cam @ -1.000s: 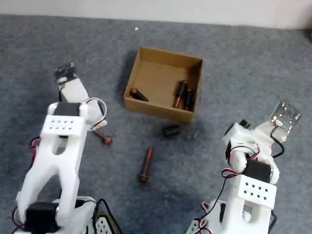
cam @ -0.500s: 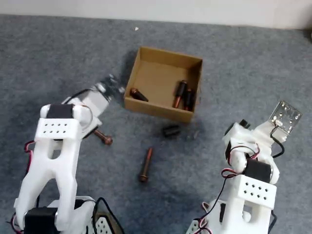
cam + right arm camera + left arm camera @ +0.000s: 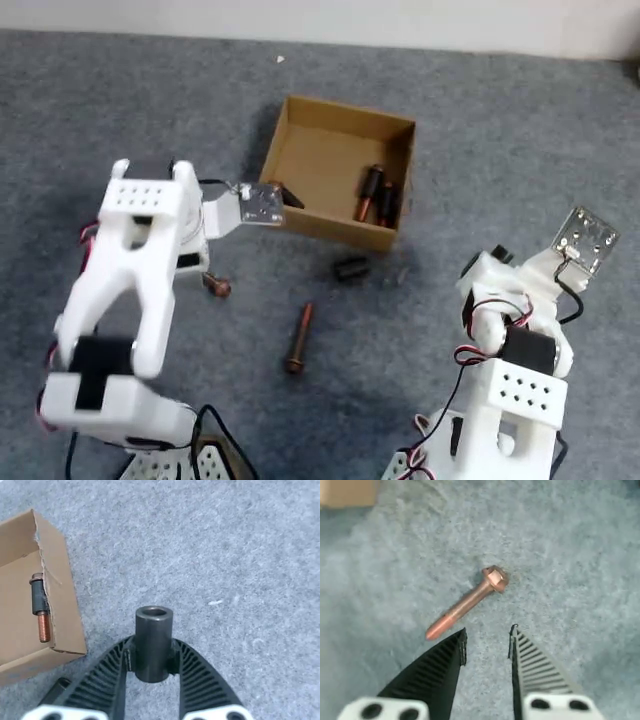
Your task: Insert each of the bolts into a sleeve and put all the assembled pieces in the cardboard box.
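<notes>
My left gripper (image 3: 487,632) hangs open just above the grey carpet, and a copper bolt (image 3: 467,602) lies a little beyond its fingertips. The high view has the left arm (image 3: 140,240) beside the cardboard box's (image 3: 300,222) near-left corner. One loose bolt (image 3: 298,338) lies mid-carpet, and another bolt (image 3: 215,286) peeks out by the left arm. A loose dark sleeve (image 3: 351,268) rests in front of the box. My right gripper (image 3: 152,649) is shut on an upright dark sleeve (image 3: 153,630). Assembled pieces (image 3: 372,193) lie in the box.
Seen from the right wrist, the box wall (image 3: 55,600) is off to one side with an assembled piece (image 3: 39,607) inside. The right arm (image 3: 515,340) stands at the near right. Open carpet stretches around the box and between the arms.
The left arm has swung from the far left toward the box's near-left corner. The right arm, the bolts and the loose sleeve have not moved.
</notes>
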You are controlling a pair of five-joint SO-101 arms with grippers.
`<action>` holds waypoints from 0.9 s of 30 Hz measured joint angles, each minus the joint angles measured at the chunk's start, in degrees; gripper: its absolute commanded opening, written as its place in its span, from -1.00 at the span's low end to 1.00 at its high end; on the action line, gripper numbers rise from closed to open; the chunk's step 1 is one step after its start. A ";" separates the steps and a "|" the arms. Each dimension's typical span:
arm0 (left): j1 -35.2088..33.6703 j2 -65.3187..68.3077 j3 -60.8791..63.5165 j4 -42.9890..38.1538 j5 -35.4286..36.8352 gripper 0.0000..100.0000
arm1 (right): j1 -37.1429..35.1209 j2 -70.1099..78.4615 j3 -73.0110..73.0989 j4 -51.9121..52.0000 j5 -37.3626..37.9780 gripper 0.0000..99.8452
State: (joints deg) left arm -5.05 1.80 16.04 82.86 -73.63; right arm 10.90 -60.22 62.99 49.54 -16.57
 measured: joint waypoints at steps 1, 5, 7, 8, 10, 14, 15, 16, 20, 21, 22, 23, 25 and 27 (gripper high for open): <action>0.18 1.93 -1.76 0.88 -0.35 -0.67 | 0.00 0.00 0.00 0.00 0.00 -0.99; 0.44 8.53 -6.15 2.64 -0.62 -0.67 | 0.00 0.00 0.00 0.00 0.00 -0.99; 0.44 10.99 -7.65 2.64 -0.70 -0.67 | 0.00 0.00 0.00 0.00 0.26 -0.99; 0.44 11.96 -8.09 2.64 -0.70 -0.67 | 0.00 0.00 0.00 0.00 0.88 -0.99; 1.05 13.63 -8.62 2.64 -0.70 -0.67 | 0.00 0.00 0.00 0.00 1.32 -0.99; 2.29 15.91 -8.79 2.64 -0.79 -0.74 | 0.00 0.00 0.00 0.00 1.67 -0.99; 2.55 16.35 -8.79 2.64 -0.79 -0.75 | 0.00 0.00 0.00 0.00 1.67 -0.99; 2.81 16.88 -8.79 2.64 -0.79 -0.75 | 0.00 0.00 0.00 0.00 1.67 -0.99; 3.60 19.52 -8.97 1.32 -0.79 -0.76 | 0.00 0.00 0.00 0.00 1.67 -0.99; 3.69 20.04 -9.23 0.97 -0.79 -0.79 | 0.00 0.00 0.00 0.00 1.67 -0.99; 3.87 20.48 -9.58 0.62 -0.79 -0.84 | 0.00 0.00 0.00 0.00 1.67 -0.99; 4.13 20.75 -9.76 0.09 -0.79 -0.88 | 0.00 0.00 0.00 0.00 1.67 -0.99; 4.22 21.89 -10.11 -0.35 -0.79 -0.94 | 0.00 0.00 0.00 0.00 1.67 -0.99; 4.31 22.51 -10.02 -0.26 -0.79 -0.94 | 0.00 0.00 0.00 0.00 1.67 -0.99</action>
State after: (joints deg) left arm -0.75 24.31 6.02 82.59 -74.42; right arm 10.90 -60.22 62.99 49.54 -14.90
